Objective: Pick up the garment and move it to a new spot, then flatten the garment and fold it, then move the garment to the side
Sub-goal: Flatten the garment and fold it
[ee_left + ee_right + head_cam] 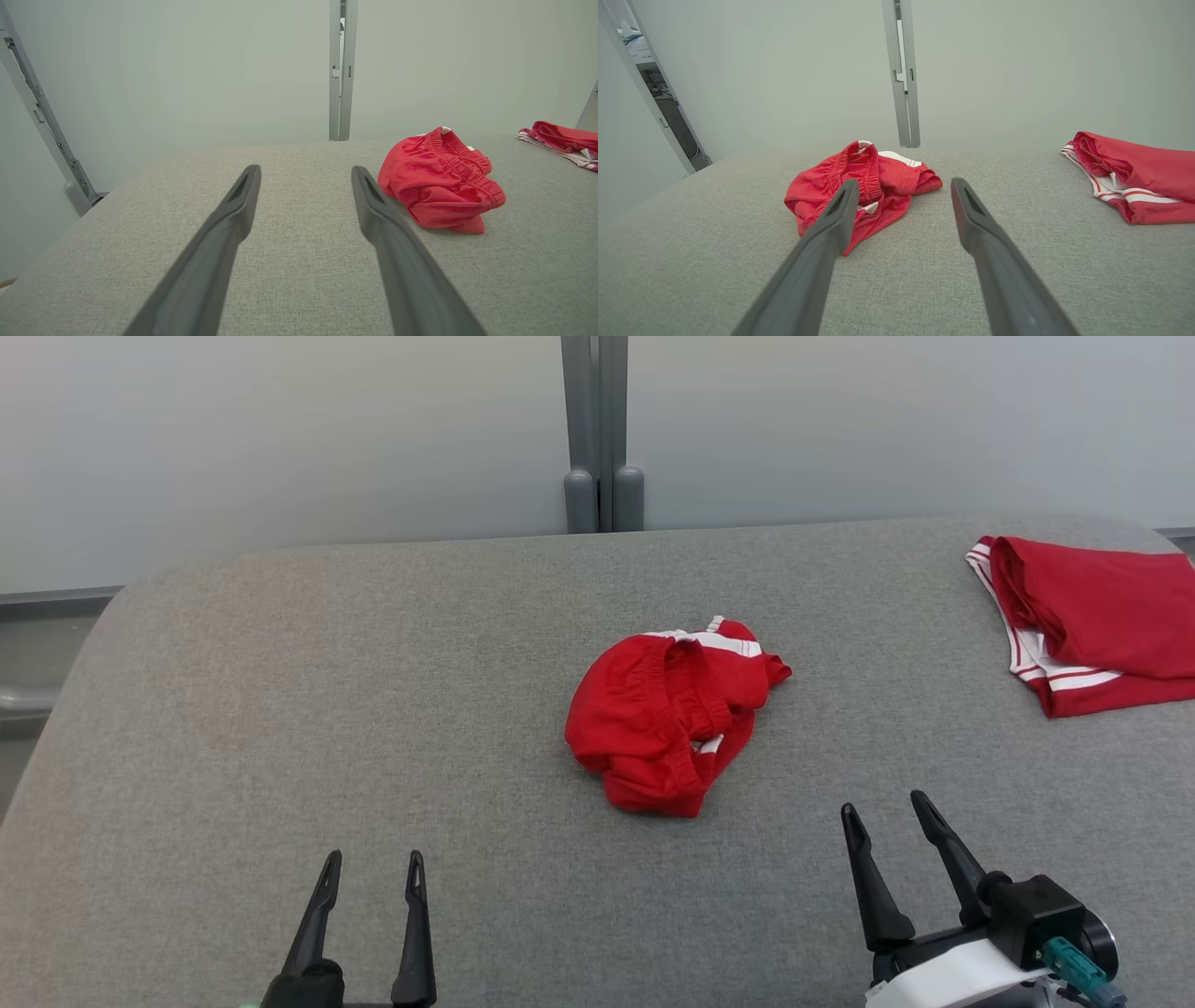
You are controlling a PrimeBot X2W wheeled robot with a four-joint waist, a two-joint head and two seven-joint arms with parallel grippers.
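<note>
My main worry is a shallow grab. The crumpled red garment (672, 714) is a soft heap of thin, matte jersey cloth with white stripes and a puckered elastic waistband. It is bunched in overlapping layers, so a pinch on the top ridge may catch one fold only, and the rest would trail and drag across the grey, coarse-woven fabric worktop (373, 709). That rough weave looks likely to hold onto the cloth and twist it further. The heap lies near the middle of the worktop, at about 1 o'clock from my left pincer (373, 857) and about 11 o'clock from my right pincer (883, 803). Both pincers are spread wide and hold nothing, their long, dark, tapered fingers hovering low at the near edge, well apart from the heap. The second risk is the folded red garment (1092, 625), flat and layered with white striped trim, out at 2 o'clock. If I set the heap down too near it, the two could tangle or I could disturb the fold. The rounded far corners of the worktop leave less room to spread the cloth there.
</note>
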